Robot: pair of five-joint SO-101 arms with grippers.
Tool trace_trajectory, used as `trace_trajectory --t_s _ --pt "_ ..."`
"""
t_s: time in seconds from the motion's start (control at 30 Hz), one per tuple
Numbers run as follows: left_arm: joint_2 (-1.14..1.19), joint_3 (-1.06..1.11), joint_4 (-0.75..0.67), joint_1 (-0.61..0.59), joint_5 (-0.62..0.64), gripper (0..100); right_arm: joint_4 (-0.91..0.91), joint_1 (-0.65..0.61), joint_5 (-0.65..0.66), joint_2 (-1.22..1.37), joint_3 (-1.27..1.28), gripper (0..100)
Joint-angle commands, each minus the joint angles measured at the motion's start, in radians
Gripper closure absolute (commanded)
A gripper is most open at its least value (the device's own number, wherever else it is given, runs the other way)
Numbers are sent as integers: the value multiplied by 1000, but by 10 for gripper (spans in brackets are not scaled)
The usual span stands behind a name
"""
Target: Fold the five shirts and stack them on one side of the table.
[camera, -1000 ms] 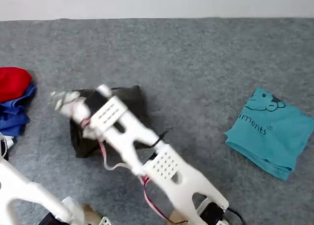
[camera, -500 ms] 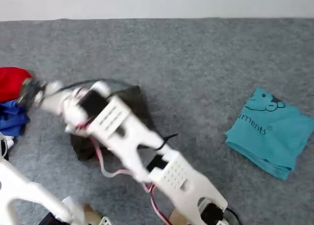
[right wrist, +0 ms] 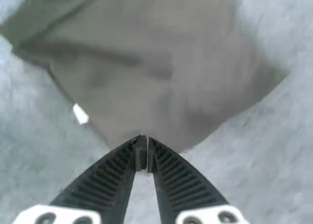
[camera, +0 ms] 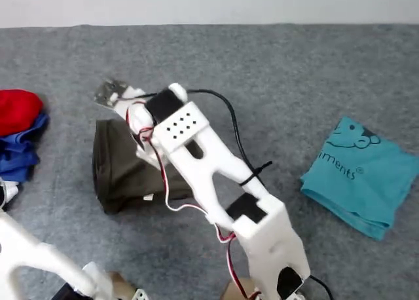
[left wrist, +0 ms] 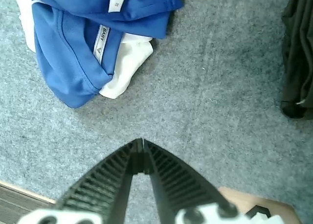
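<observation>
White and low at the near left corner of the tabletop, the left arm holds its gripper above bare surface, fingers pressed together on nothing. The right arm stretches from the near edge diagonally toward the far left. Its gripper is raised by the near right corner of the dark olive shirt, fingers likewise together and empty. The grey, carpet-like tabletop runs back to a pale wall. A crumpled red shirt, blue shirt and white shirt heap at the left edge. The dark olive shirt lies roughly folded left of centre. A teal shirt sits folded near the right edge.
</observation>
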Motion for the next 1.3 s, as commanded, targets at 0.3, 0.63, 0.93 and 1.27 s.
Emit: trace_trajectory --t_s 0.3,0.63,0.93,1.27 --pt "-25 -36 -11 8 14 993 -159 102 -26 33 367 989" --pt "-25 -35 -25 8 14 993 -73 119 -23 -4 328 989" --pt "-25 -35 -25 6 12 993 -84 -71 -25 -116 78 989" --pt "-25 -39 -72 -112 12 993 -257 -257 -23 77 63 989"
